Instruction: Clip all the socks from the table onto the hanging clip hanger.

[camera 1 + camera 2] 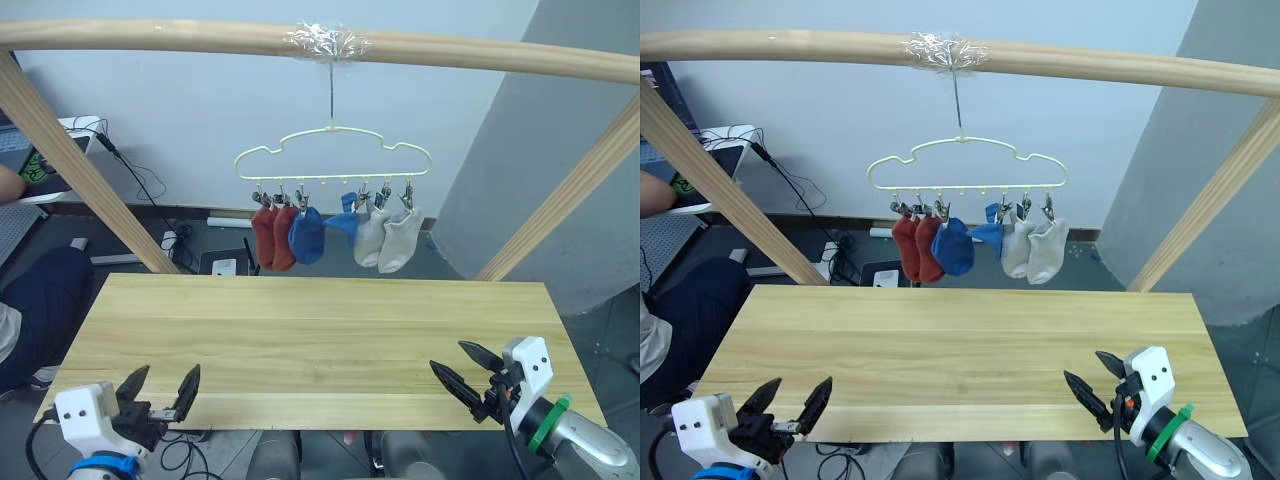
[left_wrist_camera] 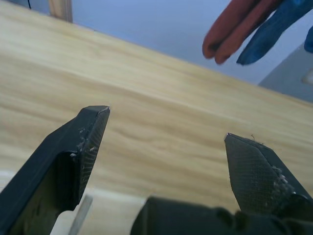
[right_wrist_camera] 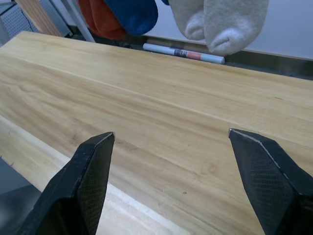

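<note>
The pale yellow clip hanger (image 1: 333, 147) hangs by its hook from a wooden bar. Socks hang from its clips in a row: two rust red socks (image 1: 271, 236) on the left, two blue socks (image 1: 307, 235) in the middle, two light grey socks (image 1: 391, 238) on the right. The wooden table (image 1: 320, 330) beneath has no sock on it. My left gripper (image 1: 160, 387) is open and empty over the table's front left edge. At the front right edge, my right gripper (image 1: 466, 368) is open with nothing between its fingers.
Slanted wooden posts (image 1: 70, 160) rise from behind the table at both back corners and carry the bar. A seated person's leg (image 1: 35, 300) is beside the table's left end. Cables and a power strip (image 1: 175, 240) lie on the floor behind.
</note>
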You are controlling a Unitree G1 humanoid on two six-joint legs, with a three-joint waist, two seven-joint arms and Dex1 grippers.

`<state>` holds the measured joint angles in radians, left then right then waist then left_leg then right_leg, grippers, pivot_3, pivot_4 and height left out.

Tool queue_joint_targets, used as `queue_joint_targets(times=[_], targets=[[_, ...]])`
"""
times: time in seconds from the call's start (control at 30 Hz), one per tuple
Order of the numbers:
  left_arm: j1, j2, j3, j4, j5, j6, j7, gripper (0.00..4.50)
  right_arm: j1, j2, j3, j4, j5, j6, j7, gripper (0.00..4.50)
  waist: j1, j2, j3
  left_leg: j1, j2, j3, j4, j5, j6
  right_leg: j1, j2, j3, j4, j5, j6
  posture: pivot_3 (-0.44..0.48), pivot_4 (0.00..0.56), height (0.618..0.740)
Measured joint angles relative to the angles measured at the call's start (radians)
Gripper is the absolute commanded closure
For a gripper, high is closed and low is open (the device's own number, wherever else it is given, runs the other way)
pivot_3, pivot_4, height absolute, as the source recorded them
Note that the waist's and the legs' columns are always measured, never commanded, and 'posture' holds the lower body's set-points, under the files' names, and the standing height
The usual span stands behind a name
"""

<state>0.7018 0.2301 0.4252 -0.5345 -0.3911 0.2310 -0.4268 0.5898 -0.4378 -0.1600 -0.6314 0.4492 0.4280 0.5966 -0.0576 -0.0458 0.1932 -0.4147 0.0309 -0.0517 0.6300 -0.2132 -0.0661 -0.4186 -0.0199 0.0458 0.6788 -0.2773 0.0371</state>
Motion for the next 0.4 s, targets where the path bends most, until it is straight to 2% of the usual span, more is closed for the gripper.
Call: queue_joint_targets(times=[0.2, 0.4], targets=[[-0.044, 0.026, -0.006, 0.005, 0.000, 0.008, 0.002, 0.19, 0.109, 0.011, -0.005, 0.013, -0.006, -0.085, 0.020, 0.62, 0.001, 0.000, -0.002, 0.003, 0.000, 0.000, 0.001, -0.002, -0.003, -0.001, -0.002, 0.000, -0.001, 0.000, 0.000, -0.093, 0.156, 0.740], [-0.064, 0.043, -0.017, 0.009, 0.002, 0.020, 0.002, 0.19, 0.095, 0.013, -0.004, 0.018, -0.006, -0.099, 0.014, 0.62, -0.007, -0.001, -0.005, 0.003, 0.001, 0.001, 0.000, -0.001, -0.001, 0.005, -0.002, -0.001, -0.002, 0.000, 0.000, -0.095, 0.154, 0.740]])
